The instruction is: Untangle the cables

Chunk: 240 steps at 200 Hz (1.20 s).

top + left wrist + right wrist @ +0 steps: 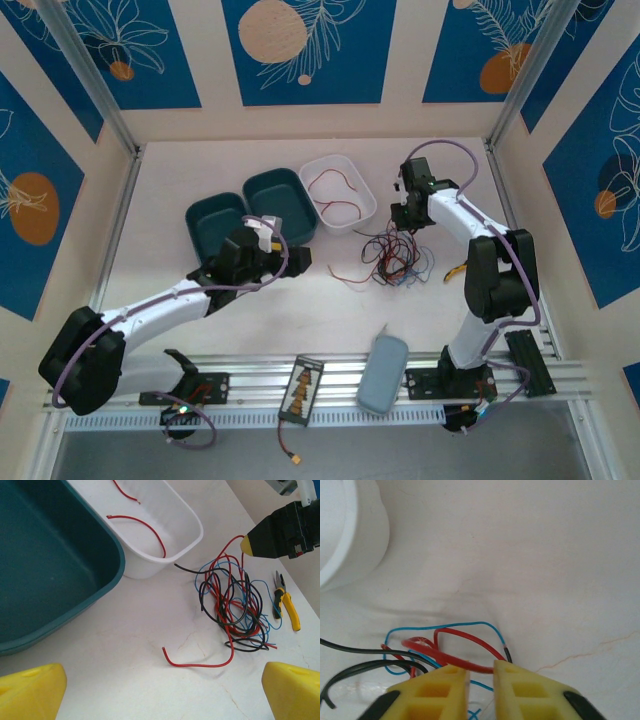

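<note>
Your right gripper [480, 677] pinches a red strand [451, 657] of the cables [234, 602], heaped on the table [140, 635] just beside the white tray [198, 530], while your left gripper [162, 690] hangs with fingers wide apart.

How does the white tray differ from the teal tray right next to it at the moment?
The white tray holds loose red wire pieces; the teal tray shows nothing inside in the left wrist view. The white tray sits nearer the cables; the teal tray lies farther from them. Both are open, round-cornered tubs, upright, side by side.
</note>
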{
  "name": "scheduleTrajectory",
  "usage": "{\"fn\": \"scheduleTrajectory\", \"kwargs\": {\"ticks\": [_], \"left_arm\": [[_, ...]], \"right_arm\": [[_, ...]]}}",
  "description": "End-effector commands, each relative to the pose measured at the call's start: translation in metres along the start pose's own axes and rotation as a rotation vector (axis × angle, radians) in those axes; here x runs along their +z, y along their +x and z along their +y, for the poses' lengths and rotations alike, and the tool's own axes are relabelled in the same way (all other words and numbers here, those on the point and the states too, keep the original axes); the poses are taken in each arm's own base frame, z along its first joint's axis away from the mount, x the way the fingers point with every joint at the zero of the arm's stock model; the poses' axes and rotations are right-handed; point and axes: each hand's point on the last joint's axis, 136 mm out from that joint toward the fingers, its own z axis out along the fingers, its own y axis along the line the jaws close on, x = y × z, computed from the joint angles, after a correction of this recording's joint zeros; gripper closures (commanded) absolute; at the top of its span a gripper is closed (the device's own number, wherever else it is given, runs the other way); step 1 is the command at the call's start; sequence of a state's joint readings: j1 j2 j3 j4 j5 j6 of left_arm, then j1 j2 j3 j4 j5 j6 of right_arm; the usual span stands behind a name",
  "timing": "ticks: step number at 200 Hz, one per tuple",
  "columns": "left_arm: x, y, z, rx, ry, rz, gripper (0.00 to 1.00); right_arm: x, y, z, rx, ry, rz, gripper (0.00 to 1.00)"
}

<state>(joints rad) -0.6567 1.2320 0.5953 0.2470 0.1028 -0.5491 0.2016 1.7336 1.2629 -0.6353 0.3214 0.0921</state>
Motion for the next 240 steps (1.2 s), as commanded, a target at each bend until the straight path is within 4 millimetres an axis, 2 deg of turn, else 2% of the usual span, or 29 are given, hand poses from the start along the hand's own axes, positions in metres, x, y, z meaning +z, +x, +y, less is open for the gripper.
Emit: {"fn": "scheduleTrajectory", "kwargs": {"ticks": [1, 17, 51, 106, 193, 240], "left_arm": [[-0.003, -0.001, 0.002, -0.006, -0.002, -0.010, 0.00], [-0.001, -0.001, 0.002, -0.014, -0.004, -0.008, 0.00], [0.001, 0.001, 0.002, -0.026, 0.007, -0.009, 0.00], [0.001, 0.000, 0.003, -0.025, 0.003, -0.020, 0.00], [0.005, 0.002, 0.002, -0.036, 0.019, -0.012, 0.00], [0.010, 0.005, 0.000, -0.047, 0.037, 0.001, 0.00]], "right_arm": [[-0.015, -0.002, 0.001, 0.023, 0.001, -0.042, 0.92], [-0.022, -0.001, -0.004, 0.027, 0.047, -0.050, 1.00], [-0.051, -0.001, -0.009, 0.004, 0.149, -0.103, 1.00], [-0.114, -0.001, -0.011, 0.026, 0.238, -0.247, 1.00], [-0.222, -0.006, -0.002, 0.084, 0.107, -0.549, 1.00], [-0.270, -0.009, 0.002, 0.073, 0.049, -0.644, 1.00]]}}
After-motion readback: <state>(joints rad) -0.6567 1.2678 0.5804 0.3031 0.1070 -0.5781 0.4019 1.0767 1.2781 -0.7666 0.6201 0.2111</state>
